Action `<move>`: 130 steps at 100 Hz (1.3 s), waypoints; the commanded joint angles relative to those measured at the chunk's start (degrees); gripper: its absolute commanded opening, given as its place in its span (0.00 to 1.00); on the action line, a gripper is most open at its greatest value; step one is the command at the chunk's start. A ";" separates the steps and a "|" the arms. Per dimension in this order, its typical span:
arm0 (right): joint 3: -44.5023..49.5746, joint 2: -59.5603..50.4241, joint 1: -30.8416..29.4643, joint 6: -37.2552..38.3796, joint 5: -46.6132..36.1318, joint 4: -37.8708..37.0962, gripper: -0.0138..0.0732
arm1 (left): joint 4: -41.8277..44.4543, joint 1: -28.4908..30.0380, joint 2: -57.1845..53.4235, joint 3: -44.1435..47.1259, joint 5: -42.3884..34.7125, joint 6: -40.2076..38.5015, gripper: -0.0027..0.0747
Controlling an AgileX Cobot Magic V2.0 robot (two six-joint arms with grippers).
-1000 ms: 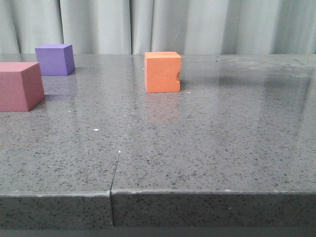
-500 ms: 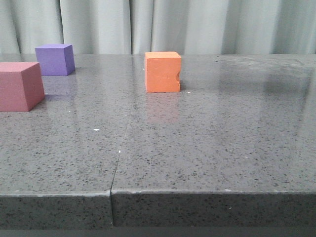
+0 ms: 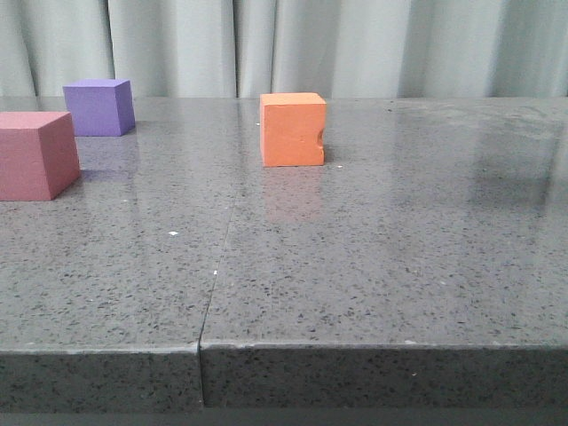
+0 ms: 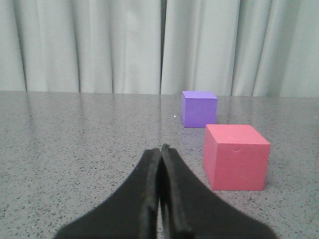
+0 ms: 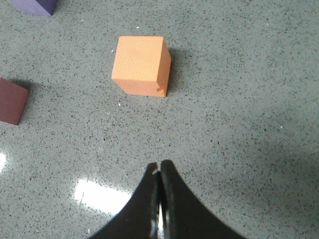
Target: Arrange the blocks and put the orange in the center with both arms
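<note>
The orange cube (image 3: 292, 130) stands on the grey table near the middle, its notch on the right edge; it also shows in the right wrist view (image 5: 141, 64). The purple cube (image 3: 98, 106) is at the far left back, and the pinkish-red cube (image 3: 35, 155) is in front of it at the left edge. In the left wrist view the pinkish-red cube (image 4: 236, 157) and the purple cube (image 4: 199, 108) lie ahead of my shut left gripper (image 4: 161, 148). My right gripper (image 5: 160, 163) is shut and empty, above the table, short of the orange cube. Neither gripper shows in the front view.
The speckled grey table (image 3: 355, 266) has a seam (image 3: 213, 284) running toward its front edge. Pale curtains (image 3: 355, 44) hang behind the table. A dark shadow lies on the table at the right (image 3: 515, 177). The purple cube's corner (image 5: 35, 6) and the pinkish-red cube (image 5: 12, 100) edge the right wrist view.
The three cubes have not moved. The dark shadow on the right of the table has shifted slightly downward toward the front.
</note>
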 commanded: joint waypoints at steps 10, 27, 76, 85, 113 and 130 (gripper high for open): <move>11.79 -10.85 -0.20 -0.59 -12.52 -0.36 0.09 | -0.54 0.11 -1.97 2.73 -4.72 0.00 0.01; 24.27 -18.36 -0.20 -0.59 -20.65 -0.36 0.09 | -0.54 0.11 -1.97 2.73 -4.72 0.00 0.01; 40.34 -32.17 -0.20 -0.59 -28.41 -0.36 0.09 | -0.54 0.11 -1.97 2.39 -5.77 0.00 0.01; 40.34 -32.18 -0.20 -0.59 -28.35 -0.36 0.09 | -0.54 0.11 -1.97 0.91 -6.02 0.00 0.01; 40.34 -31.90 -0.20 -0.59 -27.68 -0.31 0.09 | -0.54 0.11 3.27 -11.90 4.24 0.00 0.01; 40.34 -31.90 -0.20 -0.59 -27.68 -0.31 0.09 | -0.54 0.11 12.56 -21.47 12.38 0.00 0.01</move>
